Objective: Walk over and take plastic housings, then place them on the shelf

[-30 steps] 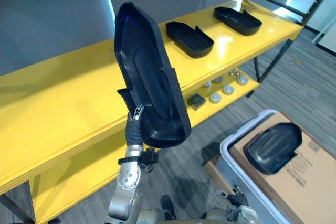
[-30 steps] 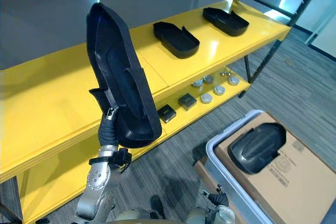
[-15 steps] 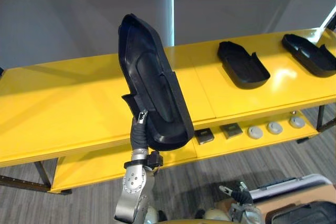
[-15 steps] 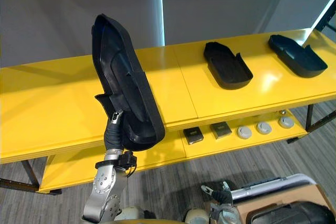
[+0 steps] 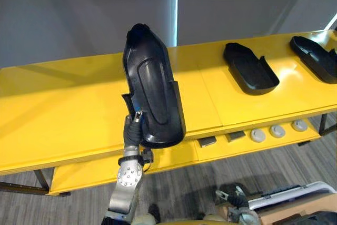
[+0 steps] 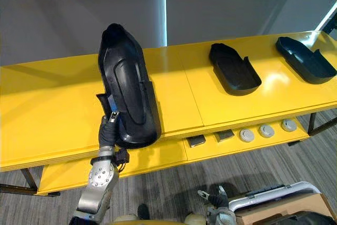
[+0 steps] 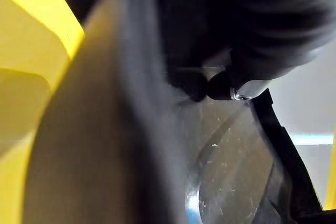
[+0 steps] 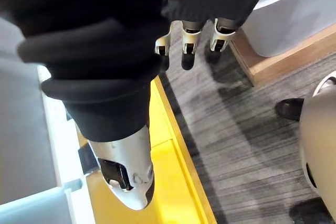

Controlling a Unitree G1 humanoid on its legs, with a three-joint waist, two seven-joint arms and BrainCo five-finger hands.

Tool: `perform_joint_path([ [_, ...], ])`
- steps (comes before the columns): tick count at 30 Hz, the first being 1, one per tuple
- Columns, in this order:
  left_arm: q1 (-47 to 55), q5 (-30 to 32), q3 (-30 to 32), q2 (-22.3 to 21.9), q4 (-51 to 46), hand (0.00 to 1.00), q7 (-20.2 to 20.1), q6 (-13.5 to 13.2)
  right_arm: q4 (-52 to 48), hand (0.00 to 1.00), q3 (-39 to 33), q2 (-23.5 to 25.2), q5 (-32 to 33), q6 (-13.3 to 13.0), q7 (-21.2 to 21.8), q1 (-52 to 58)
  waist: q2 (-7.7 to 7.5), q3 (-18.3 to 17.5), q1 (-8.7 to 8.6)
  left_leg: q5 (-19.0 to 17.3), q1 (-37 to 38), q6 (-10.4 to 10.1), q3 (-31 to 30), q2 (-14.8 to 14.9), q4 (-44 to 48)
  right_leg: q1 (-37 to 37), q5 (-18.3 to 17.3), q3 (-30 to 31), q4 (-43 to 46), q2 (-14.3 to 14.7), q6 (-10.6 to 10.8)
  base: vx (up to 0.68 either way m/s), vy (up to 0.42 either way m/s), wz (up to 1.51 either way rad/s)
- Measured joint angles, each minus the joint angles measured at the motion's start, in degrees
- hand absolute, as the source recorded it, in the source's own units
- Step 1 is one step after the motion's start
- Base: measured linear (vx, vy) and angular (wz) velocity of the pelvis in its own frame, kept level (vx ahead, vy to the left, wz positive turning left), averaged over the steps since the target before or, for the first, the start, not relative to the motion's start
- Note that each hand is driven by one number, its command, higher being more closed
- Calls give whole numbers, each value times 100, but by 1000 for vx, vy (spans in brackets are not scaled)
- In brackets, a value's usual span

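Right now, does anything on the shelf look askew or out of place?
Nothing stands out. Two housings lie flat on the yellow shelf. The left hand holds a third housing upright in front of it, not yet placed. The right hand hangs idle, low.

The two head views looked steeply down onto the yellow shelf (image 5: 63, 104) from side by side, facing 12 o'clock. Both took in the held housing (image 5: 152, 98) near centre and the shelved housings (image 5: 250, 69) toward 2 o'clock. The left wrist view sat very close behind the left hand (image 7: 247, 30), almost against the held housing. The right wrist view looked along the right hand (image 8: 189, 30) down at the floor (image 8: 252, 124) and the shelf's edge.
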Motion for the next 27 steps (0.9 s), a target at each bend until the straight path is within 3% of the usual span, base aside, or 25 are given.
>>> perform_joint_path([
  [3,-351,656,236,-5,579,100,236,311,-10,0,9,-2,-102,2,40,31,13,-17,-150,3,9,0,99,9,-37,0,173,175,-196,57,-6,-148,19,-28],
  [5,-510,796,322,-10,795,100,341,393,-20,0,12,-3,-102,0,43,59,13,-19,-142,3,-9,0,163,11,-39,-33,237,263,-282,74,9,-151,44,-20],
  [13,-1037,626,962,-75,1583,100,875,602,-220,0,202,-40,-378,0,44,179,-19,-52,-131,-7,-79,-32,226,-4,-44,-83,314,348,-475,90,17,-55,20,-4],
  [22,-1738,495,1378,38,1985,100,1111,743,-224,0,222,-43,-504,2,54,172,-64,-89,-139,12,-149,9,235,-9,-42,-73,404,383,-585,128,19,86,-11,-2],
  [23,-1849,493,1392,103,2078,0,1107,755,-224,0,225,-44,-504,2,74,168,-64,-89,-142,13,-149,9,233,-14,-41,-64,405,384,-605,155,17,54,-21,-1],
  [27,-2159,460,1424,241,2361,0,1097,803,-222,0,234,-47,-503,3,163,148,-64,-89,-165,16,-149,5,227,-24,-40,-25,420,379,-687,171,-6,31,-16,-1],
])
